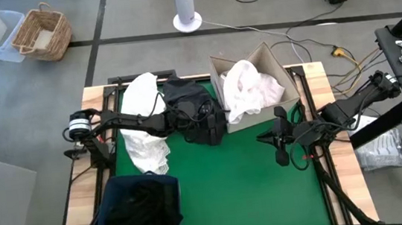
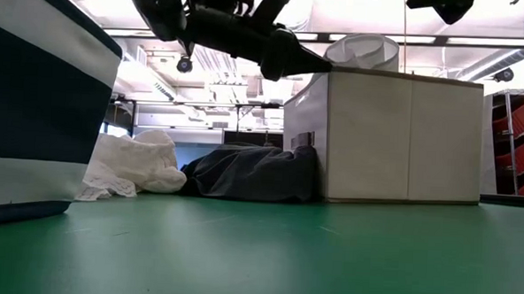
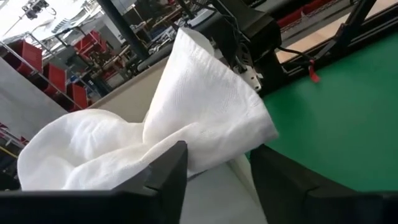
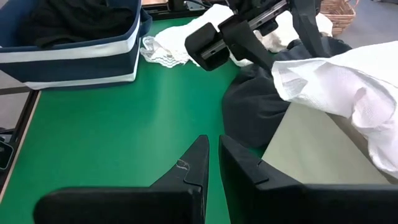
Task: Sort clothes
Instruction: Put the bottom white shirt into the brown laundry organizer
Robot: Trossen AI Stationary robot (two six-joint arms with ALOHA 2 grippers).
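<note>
Grey concrete floor surrounds a wood-edged tabletop [image 1: 323, 85] covered by a green mat [image 1: 246, 183]. At the mat's middle the left pincer [image 1: 219, 110] reaches to the near wall of the beige cardboard box [image 1: 270, 60]; its wrist camera shows the two dark fingers [image 3: 168, 174] standing apart with a fold of white cloth [image 3: 205, 112] lying between and just past them, and whether they actually pinch that fold I cannot tell. That cloth belongs to the white garment [image 1: 251, 88] heaped in the box and spilling over its edge. Just under the left arm, against the box's side wall, lies a crumpled black garment [image 1: 193, 109], seen from table height as a dark mound touching the carton [image 2: 252, 171]. Beyond it, toward the tabletop's left edge, a second white garment [image 1: 142, 126] sprawls across the mat from the far edge down toward the front. At the front left corner stands the navy blue fabric bin [image 1: 140, 212] with a white band around its wall and dark clothing inside. The right pincer [image 1: 283, 149] hangs over the mat's right side, beside the box's front corner, its fingers [image 4: 199, 165] pressed nearly together on nothing. On the floor beyond the tabletop are a wicker basket [image 1: 43, 32] and a white tower fan [image 1: 186, 5].
</note>
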